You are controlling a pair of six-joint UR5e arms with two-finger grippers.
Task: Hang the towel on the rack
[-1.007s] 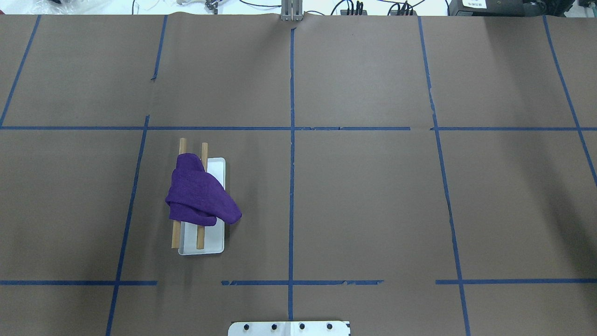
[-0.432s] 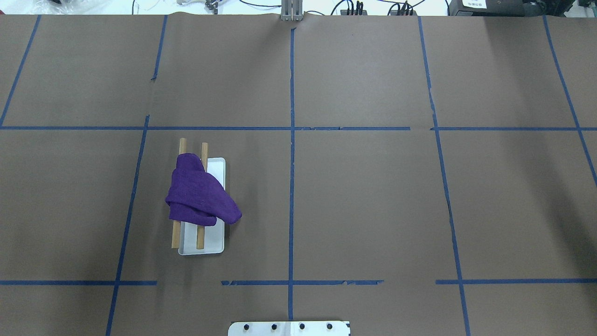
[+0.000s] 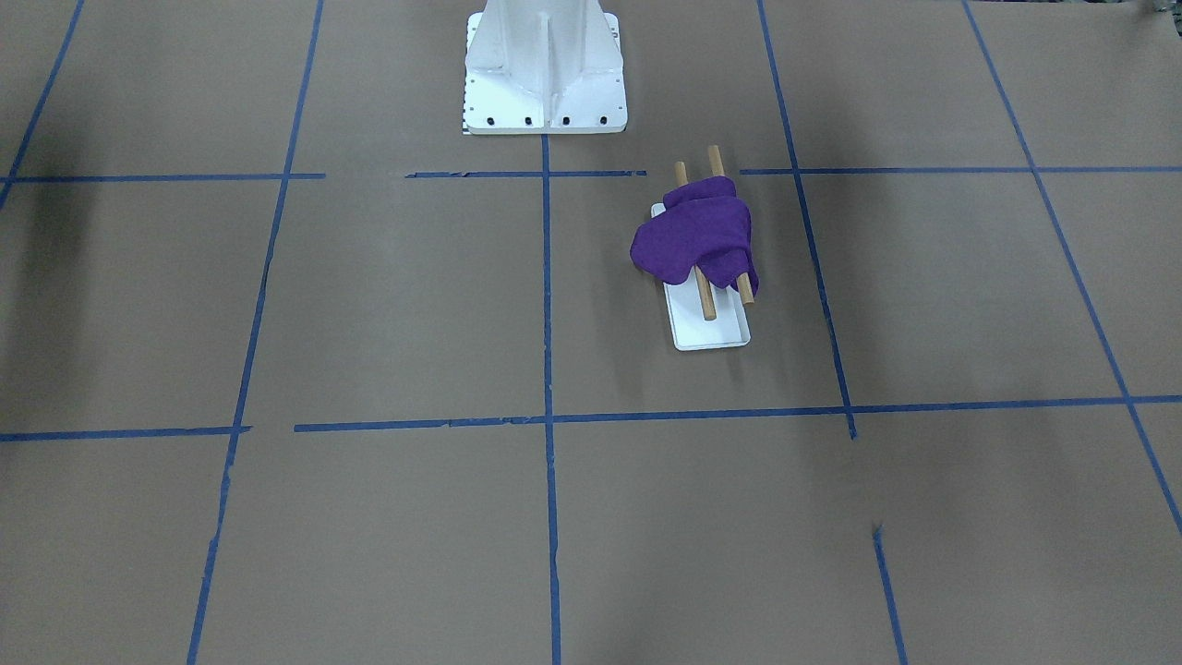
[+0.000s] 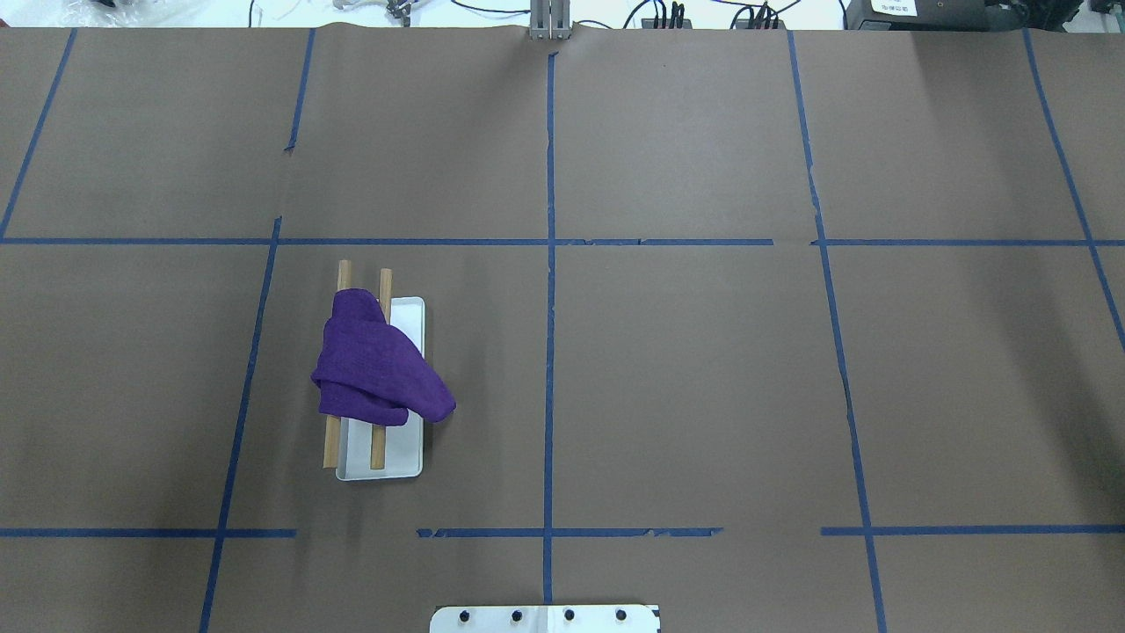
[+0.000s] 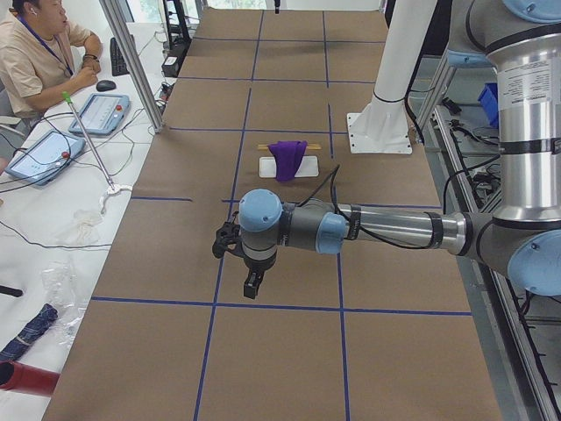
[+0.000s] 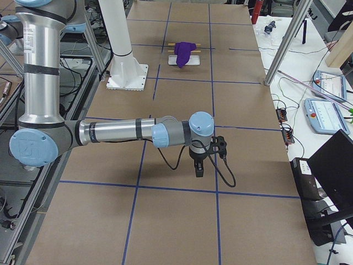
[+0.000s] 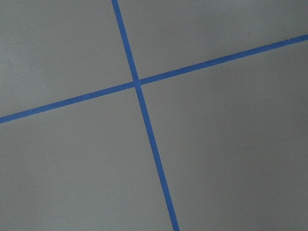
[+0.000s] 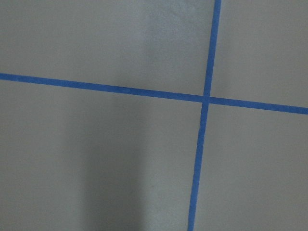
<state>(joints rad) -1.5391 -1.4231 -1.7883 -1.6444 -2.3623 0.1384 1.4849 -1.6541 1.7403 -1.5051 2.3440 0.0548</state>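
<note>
- Left claw [image 5: 252, 284] hung fingers-down over the desk [image 5: 289, 351], near a blue tape [image 5: 219, 272] line. It showed only in the side view, so I couldn't tell whether it was spread or pressed together.
- Right claw [image 6: 199, 169] was in the same pose at the opposite end of the desk, also seen only from the side. Couldn't tell its state either.
- Both wrist cams showed only bare desk paper and a tape cross, no fingers in frame.
- Both claws were well apart from the rack [image 4: 405, 450] and touched nothing.
- Towel [image 4: 376, 367] lay bunched across both rods [image 4: 344, 273], covering their middle stretch, with the rod ends sticking out on both sides.
- One towel lobe hung past the long edge of the white base [image 3: 709, 330] that faces the desk's centre.
- Rack sat on the robot's left half of the desk, near the pedestal [image 3: 543, 65].
</note>
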